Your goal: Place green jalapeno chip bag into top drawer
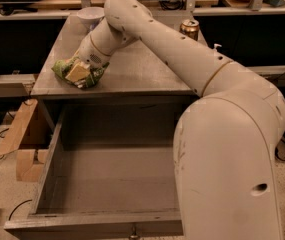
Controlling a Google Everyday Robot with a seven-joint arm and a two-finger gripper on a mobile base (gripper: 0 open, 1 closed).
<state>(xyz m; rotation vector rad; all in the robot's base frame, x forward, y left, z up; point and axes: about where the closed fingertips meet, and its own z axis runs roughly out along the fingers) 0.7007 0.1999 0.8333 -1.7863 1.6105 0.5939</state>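
Observation:
The green jalapeno chip bag point(61, 69) lies crumpled at the front-left edge of the grey metal table point(137, 69). My gripper point(78, 72) is down at the bag and shut on it, with green foil bunched around a pale finger point(77, 73). The bag still looks to rest on the tabletop. The top drawer point(48, 169) stands pulled wide open below the table's front edge, its flat grey floor bare. My white arm reaches from the lower right across the table and hides the drawer's right part.
A white bowl point(90, 16) stands at the table's back left and a copper-coloured can point(189, 29) at the back right. Wooden pieces stand on the floor left of the drawer. Cables lie on the floor at the lower left.

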